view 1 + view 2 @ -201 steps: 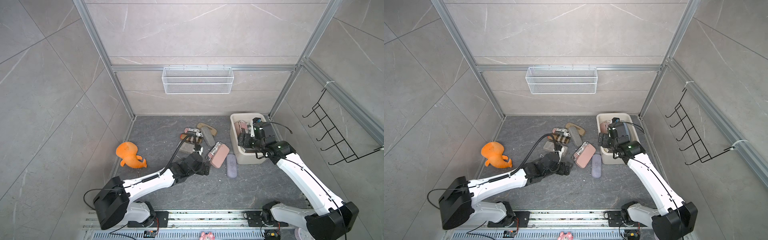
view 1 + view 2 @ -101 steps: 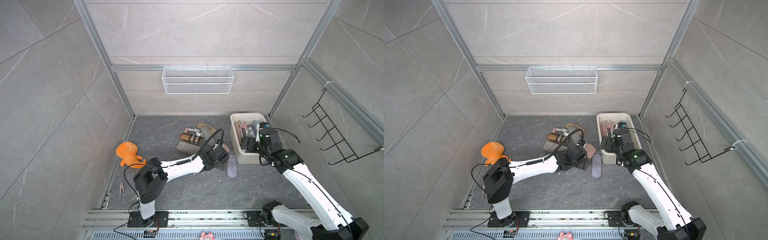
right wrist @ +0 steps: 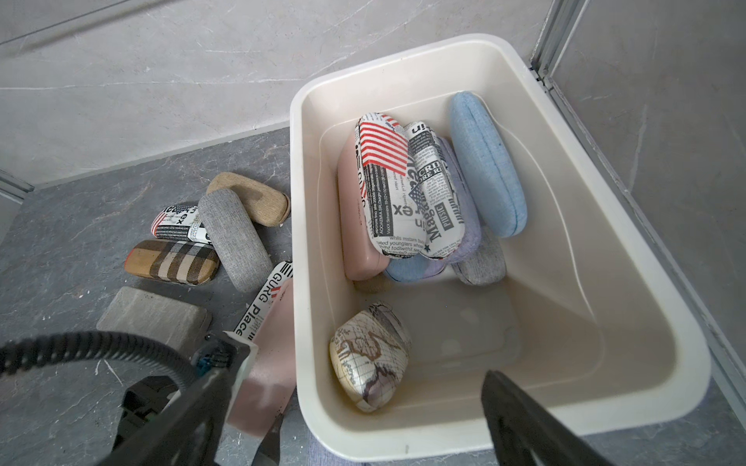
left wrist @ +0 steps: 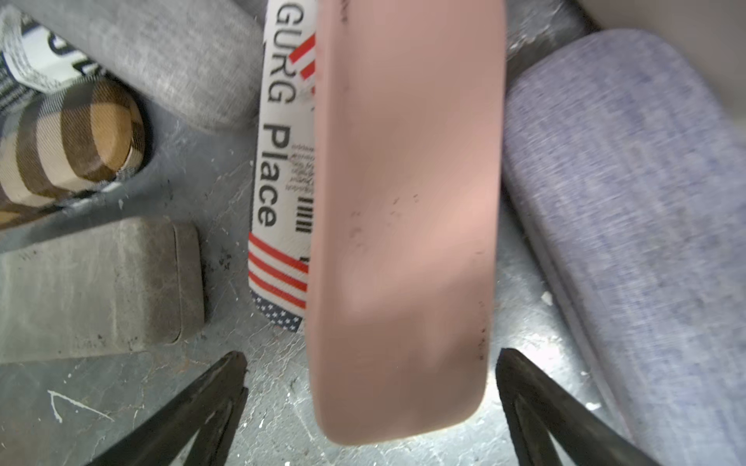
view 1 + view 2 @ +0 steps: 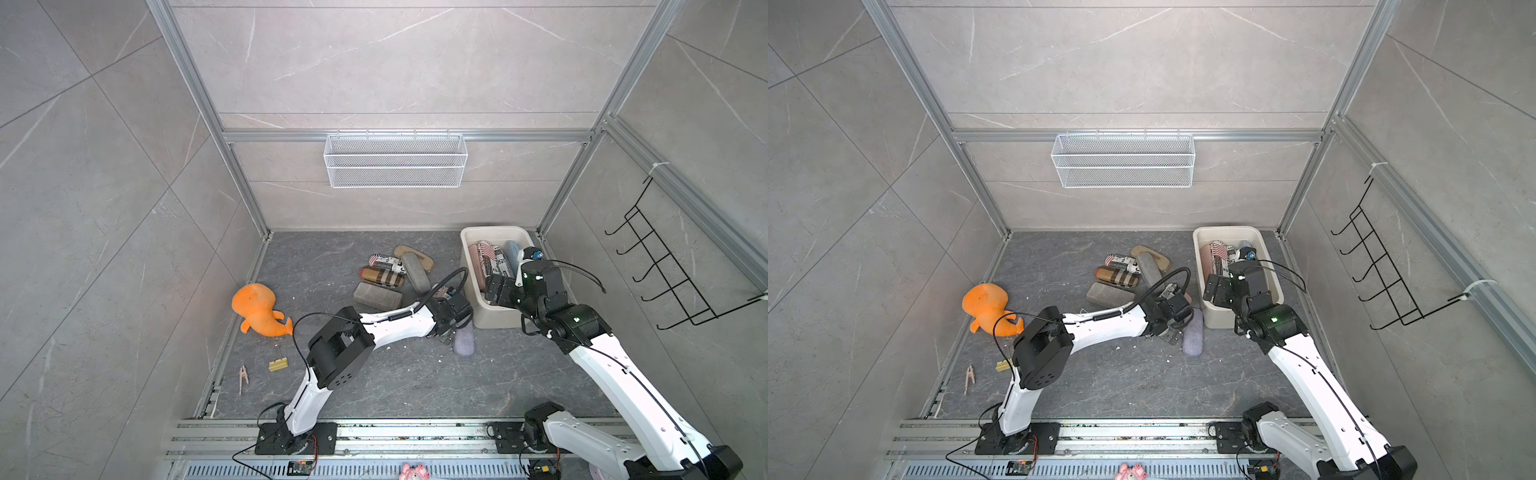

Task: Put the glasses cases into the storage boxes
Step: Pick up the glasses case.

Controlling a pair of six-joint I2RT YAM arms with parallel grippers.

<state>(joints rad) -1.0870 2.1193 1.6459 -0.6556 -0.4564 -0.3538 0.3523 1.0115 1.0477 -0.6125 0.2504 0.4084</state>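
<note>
The cream storage box [image 5: 498, 322] stands at the back right and holds several glasses cases in newspaper print, pink, lilac, blue and grey, plus a map-print one [image 3: 369, 355] at its near end. My right gripper [image 3: 355, 377] hangs open above that near end, holding nothing. More cases lie on the floor left of the box: pink [image 4: 403, 201], newspaper print [image 4: 278, 181], lilac [image 5: 464, 340], grey [image 5: 415, 272], plaid [image 5: 381, 277], tan [image 5: 413, 255] and a flat grey one [image 5: 377, 296]. My left gripper [image 4: 371, 357] is open, its fingers on either side of the pink case's end without touching it.
An orange plush toy [image 5: 259, 309] lies at the left wall. A clothes peg [image 5: 243, 378] and a small clip [image 5: 277, 365] lie near the front left. A white wire basket [image 5: 395, 162] hangs on the back wall, a black hook rack [image 5: 665, 270] on the right wall.
My left arm has moved a little right and down at the pink case beside the box. My right gripper has drawn back a little toward the box's near end.
</note>
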